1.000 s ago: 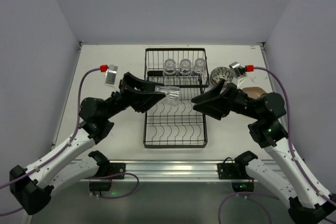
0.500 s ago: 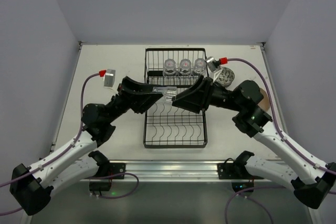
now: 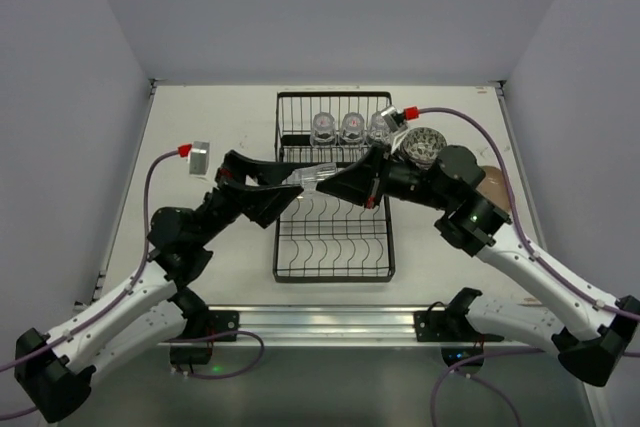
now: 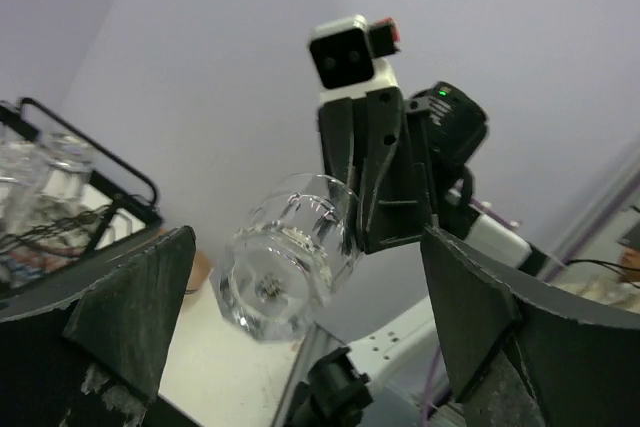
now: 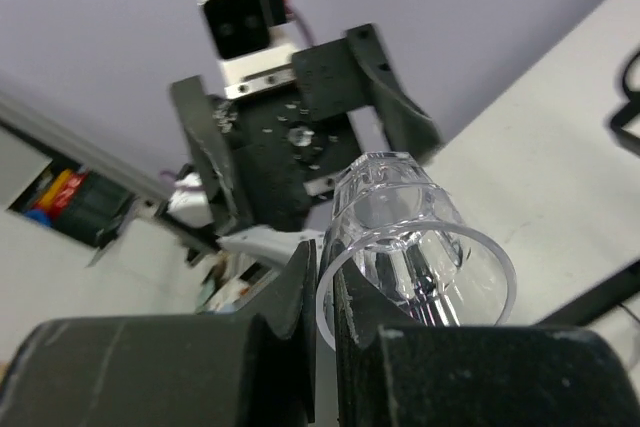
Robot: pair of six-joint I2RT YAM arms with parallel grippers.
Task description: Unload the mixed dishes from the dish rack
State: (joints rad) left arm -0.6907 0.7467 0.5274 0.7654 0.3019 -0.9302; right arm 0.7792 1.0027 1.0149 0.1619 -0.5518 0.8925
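Soft, even overhead light leaves faint shadows on the table (image 3: 200,127), while the glass cup (image 4: 285,257) glints in both wrist views.

No legible text, label, brand or number in any view; none readable on glass cup (image 4: 285,257) or dish rack (image 3: 277,247).

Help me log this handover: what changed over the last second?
The right end effector swung left over the black wire dish rack and shut on the rim of the small clear glass cup; the left end effector opened, releasing it. The three clear cups on the upper shelf stayed.
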